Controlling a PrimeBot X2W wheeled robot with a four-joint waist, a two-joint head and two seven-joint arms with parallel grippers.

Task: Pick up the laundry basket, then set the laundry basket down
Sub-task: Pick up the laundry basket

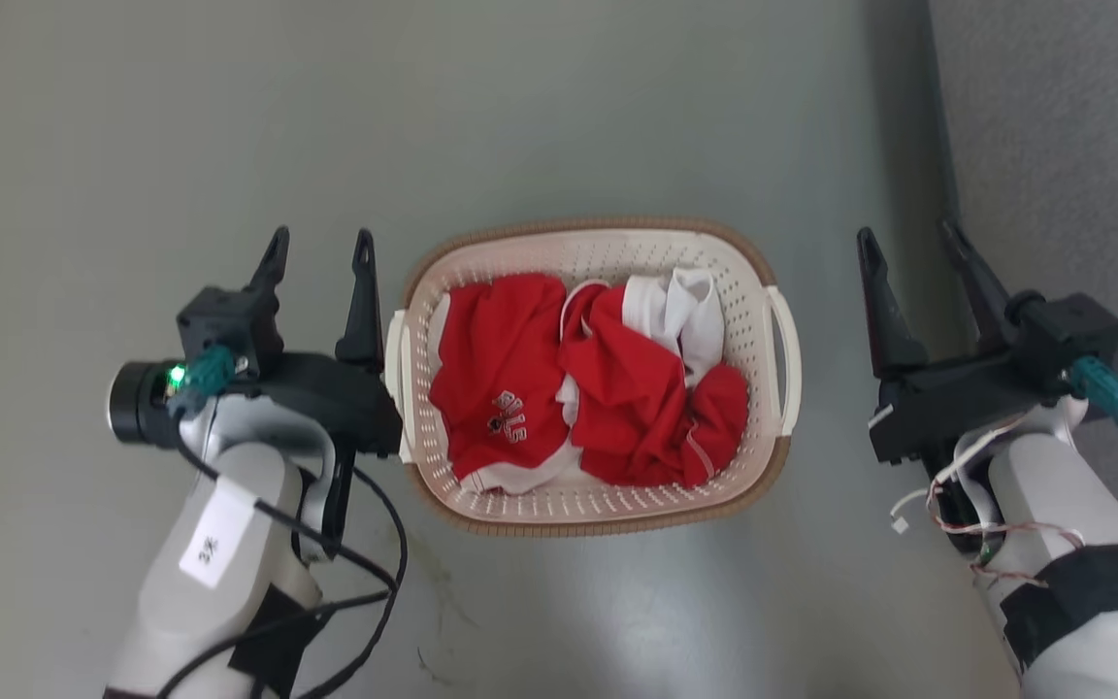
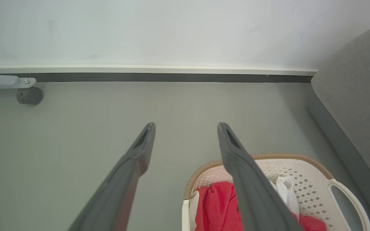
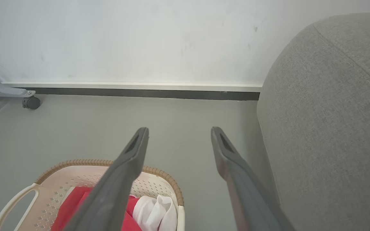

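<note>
One laundry basket (image 1: pixel 578 254) is sitting on the grey floor (image 1: pixel 132 146), with red and white clothes (image 1: pixel 501 359) lying inside it. It is flanked by two grippers. The left gripper (image 1: pixel 320 238) is hovering just beside one of its two white handles (image 1: pixel 394 369), and the right gripper (image 1: pixel 906 233) is standing apart from the basket. Both are spread wide, grasping nothing.

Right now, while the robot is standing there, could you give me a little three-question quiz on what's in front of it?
1. True or false: the left gripper is shut on a handle of the laundry basket.
2. What lies in the basket? A) red and white clothes B) blue towels C) nothing
3. Fill in: the grey upholstered furniture stands on the side of the ___ gripper.
Key: 1 false, it is open beside the basket; 2 A; 3 the right gripper.
</note>
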